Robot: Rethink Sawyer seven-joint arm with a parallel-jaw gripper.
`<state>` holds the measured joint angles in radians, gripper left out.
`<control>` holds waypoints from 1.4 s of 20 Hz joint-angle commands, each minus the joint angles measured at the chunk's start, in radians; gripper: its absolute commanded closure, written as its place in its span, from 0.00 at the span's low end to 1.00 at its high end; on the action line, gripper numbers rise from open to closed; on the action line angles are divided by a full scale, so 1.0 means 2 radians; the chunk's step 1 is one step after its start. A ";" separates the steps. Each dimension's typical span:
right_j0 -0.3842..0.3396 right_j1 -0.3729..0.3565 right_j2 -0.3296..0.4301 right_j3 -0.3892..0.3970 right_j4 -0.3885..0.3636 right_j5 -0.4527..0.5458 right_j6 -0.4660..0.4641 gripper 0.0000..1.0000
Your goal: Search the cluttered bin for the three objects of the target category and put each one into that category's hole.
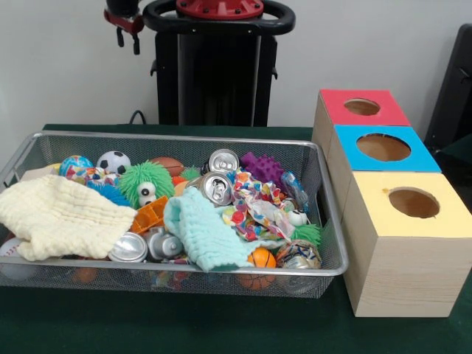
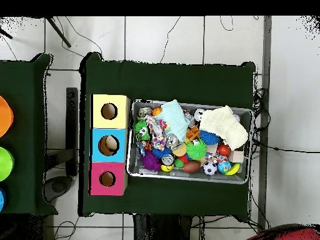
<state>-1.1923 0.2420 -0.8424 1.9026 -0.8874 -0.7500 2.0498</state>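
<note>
The wire-mesh bin (image 1: 22,158) sat heaped with toys, cans and cloths just beside the three holed boxes (image 1: 383,147), nothing evidently sorted yet, while the gripper (image 1: 127,38) hung drawn back, empty, its fingers open.

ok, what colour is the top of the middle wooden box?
Blue: the middle wooden box with a round hole has a blue top, clearest in the front view.

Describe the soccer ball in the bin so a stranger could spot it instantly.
Start at the wire-mesh bin on the green table. Along its far rim, toward the end away from the wooden boxes, sits the soccer ball. It alone is white with black patches.
</note>
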 commanded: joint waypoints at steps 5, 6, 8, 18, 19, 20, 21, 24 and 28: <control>-0.001 0.073 0.046 -0.061 0.018 -0.075 -0.115 0.00; -0.008 0.074 0.043 -0.068 0.016 -0.075 -0.115 0.00; -0.001 0.068 0.047 -0.088 -0.002 -0.050 -0.085 0.00; 0.013 0.044 0.060 -0.148 -0.068 0.015 0.005 0.00; 0.013 0.040 0.061 -0.153 -0.075 0.018 0.013 0.00; 0.011 0.038 0.060 -0.158 -0.081 0.022 0.019 0.00; 0.011 0.034 0.061 -0.164 -0.091 0.028 0.031 0.00; 0.010 0.025 0.063 -0.177 -0.117 0.042 0.059 0.00; 0.013 0.016 0.072 -0.183 -0.139 0.055 0.081 0.00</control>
<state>-1.1832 0.3164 -0.8755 1.7425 -1.1180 -0.6878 2.0498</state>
